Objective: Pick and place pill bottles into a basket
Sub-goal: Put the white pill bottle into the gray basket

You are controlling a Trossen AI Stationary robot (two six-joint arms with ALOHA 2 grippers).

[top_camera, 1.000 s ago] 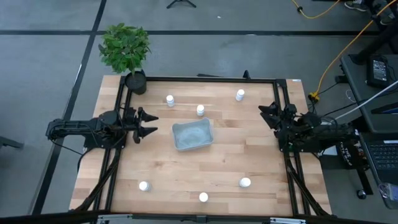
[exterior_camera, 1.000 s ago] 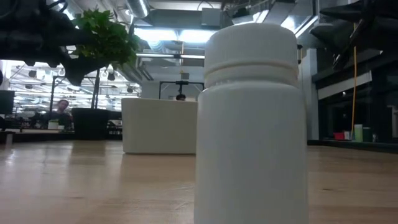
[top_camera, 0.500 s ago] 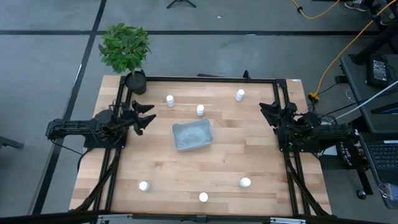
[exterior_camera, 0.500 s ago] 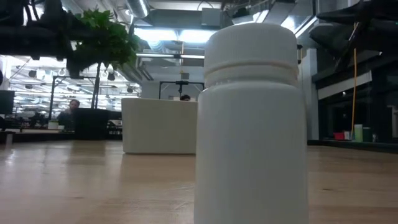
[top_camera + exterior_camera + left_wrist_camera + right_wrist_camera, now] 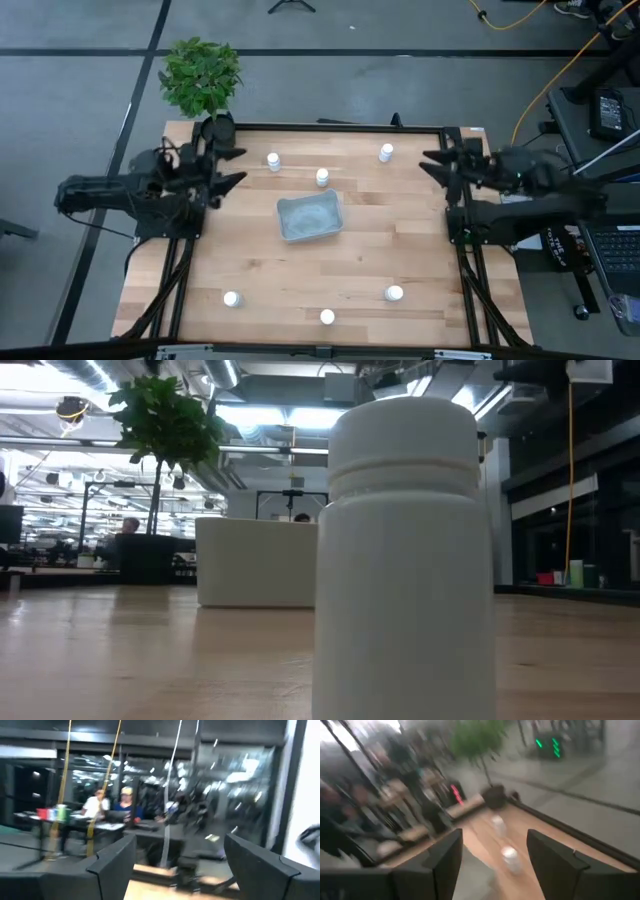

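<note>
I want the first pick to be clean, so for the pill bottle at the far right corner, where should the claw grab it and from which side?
Judging by its pose, take that pill bottle around its round body below the cap, coming down from above. It stands upright and alone on the table, with open wood all round. The right claw is nearest and open, so it seems the natural one.

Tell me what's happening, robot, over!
Left tool open, empty. Right tool open, empty. Six pill bottles still outside basket. Nothing blocking.
</note>
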